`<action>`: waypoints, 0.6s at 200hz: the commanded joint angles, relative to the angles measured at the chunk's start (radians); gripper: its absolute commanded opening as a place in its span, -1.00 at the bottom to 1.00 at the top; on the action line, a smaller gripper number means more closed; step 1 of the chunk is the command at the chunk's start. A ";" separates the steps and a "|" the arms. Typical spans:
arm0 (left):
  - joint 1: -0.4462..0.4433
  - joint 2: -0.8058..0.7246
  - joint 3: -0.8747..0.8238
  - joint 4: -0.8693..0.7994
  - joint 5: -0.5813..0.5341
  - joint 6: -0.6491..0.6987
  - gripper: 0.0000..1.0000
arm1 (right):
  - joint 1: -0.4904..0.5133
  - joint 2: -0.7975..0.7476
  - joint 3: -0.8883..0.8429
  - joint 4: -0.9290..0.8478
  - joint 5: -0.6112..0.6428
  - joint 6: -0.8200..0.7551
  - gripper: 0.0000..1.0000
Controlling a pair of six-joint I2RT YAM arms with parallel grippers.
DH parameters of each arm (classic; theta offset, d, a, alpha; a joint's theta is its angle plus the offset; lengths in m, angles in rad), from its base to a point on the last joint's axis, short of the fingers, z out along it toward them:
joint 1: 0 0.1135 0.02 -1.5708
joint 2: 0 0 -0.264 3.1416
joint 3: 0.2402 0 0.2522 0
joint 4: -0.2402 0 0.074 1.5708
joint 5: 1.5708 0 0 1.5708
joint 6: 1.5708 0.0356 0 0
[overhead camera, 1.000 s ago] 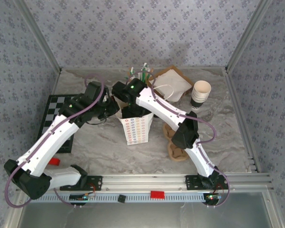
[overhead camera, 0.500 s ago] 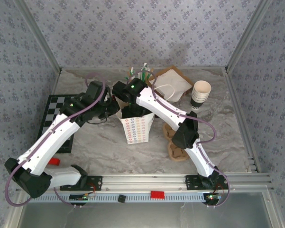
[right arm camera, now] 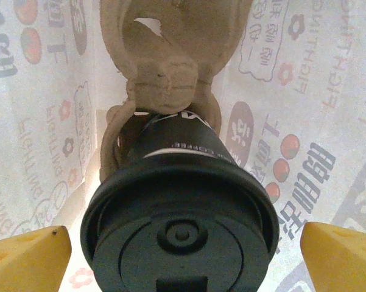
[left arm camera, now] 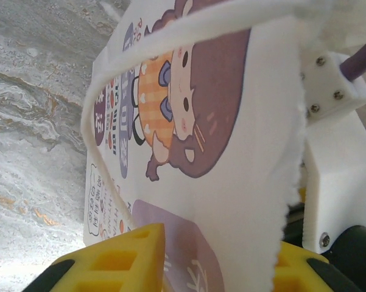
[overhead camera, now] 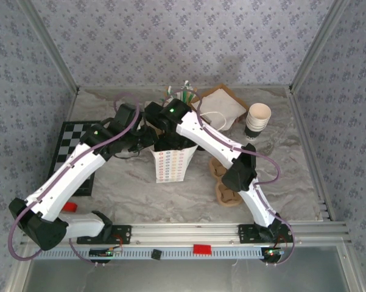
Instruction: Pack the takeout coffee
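Two grippers, one bag (overhead camera: 170, 165): right gripper (right arm camera: 183, 255) wide around cup (right arm camera: 183, 228); left gripper (left arm camera: 219, 267) straddles rim (left arm camera: 289, 152), grip unclear. A snag on withdrawal could topple it.

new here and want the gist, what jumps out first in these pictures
A printed white bag stands mid-table, the left arm and right arm meeting over it. Inside it, a black-lidded cup sits in a pulp carrier, the right gripper with jaws wide apart either side.
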 commanded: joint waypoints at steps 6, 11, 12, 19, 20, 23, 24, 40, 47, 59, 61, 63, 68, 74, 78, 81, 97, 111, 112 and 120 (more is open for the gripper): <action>-0.006 -0.011 0.013 -0.036 0.037 0.011 -0.46 | 0.011 -0.055 0.024 0.024 -0.033 0.013 0.99; -0.006 -0.013 0.013 -0.034 0.040 0.011 -0.46 | 0.011 -0.054 0.024 0.023 -0.033 0.013 0.99; -0.007 -0.013 0.013 -0.034 0.040 0.011 -0.45 | 0.011 -0.054 0.025 0.023 -0.032 0.013 0.99; -0.006 -0.015 0.013 -0.033 0.043 0.010 -0.46 | 0.011 -0.054 0.021 0.022 -0.031 0.013 0.99; -0.007 -0.015 0.013 -0.033 0.043 0.010 -0.46 | 0.011 -0.054 0.021 0.023 -0.030 0.013 0.99; -0.006 -0.015 0.013 -0.032 0.044 0.010 -0.46 | 0.011 -0.054 0.020 0.022 -0.030 0.012 0.99; -0.006 -0.015 0.013 -0.032 0.045 0.010 -0.46 | 0.011 -0.054 0.019 0.022 -0.030 0.012 0.99; -0.006 -0.013 0.018 -0.035 0.049 0.010 -0.45 | 0.008 -0.051 0.010 0.026 -0.027 0.013 0.99; -0.007 -0.017 0.019 -0.033 0.052 0.008 -0.44 | 0.009 -0.051 0.004 0.025 -0.028 0.012 0.99; -0.008 -0.026 0.018 -0.022 0.057 0.007 -0.43 | 0.005 -0.050 -0.006 0.031 -0.033 0.012 0.99; -0.007 -0.028 0.019 -0.021 0.057 0.007 -0.43 | 0.006 -0.051 -0.009 0.032 -0.034 0.013 0.99; -0.007 -0.028 0.018 -0.020 0.058 0.006 -0.43 | 0.005 -0.051 -0.010 0.033 -0.033 0.013 0.99; -0.008 -0.031 0.020 -0.022 0.056 0.007 -0.43 | 0.005 -0.051 -0.017 0.037 -0.033 0.013 0.99; -0.008 -0.033 0.023 -0.025 0.055 0.006 -0.43 | 0.005 -0.051 -0.021 0.041 -0.033 0.012 0.99; -0.008 -0.033 0.025 -0.028 0.056 0.007 -0.43 | 0.003 -0.050 -0.025 0.042 -0.034 0.011 0.99; -0.007 -0.034 0.026 -0.028 0.055 0.008 -0.43 | 0.003 -0.049 -0.027 0.043 -0.034 0.012 0.99; -0.007 -0.044 0.022 -0.024 0.062 0.001 -0.42 | 0.000 -0.041 -0.032 0.045 -0.038 0.013 0.99; -0.006 -0.056 0.011 -0.006 0.068 -0.005 -0.38 | 0.000 -0.035 -0.034 0.045 -0.038 0.011 0.99; -0.007 -0.057 0.011 -0.006 0.069 -0.006 -0.38 | 0.000 -0.035 -0.034 0.045 -0.038 0.011 0.99; -0.007 -0.061 0.010 -0.007 0.068 -0.008 -0.37 | 0.000 -0.031 -0.036 0.047 -0.038 0.011 0.99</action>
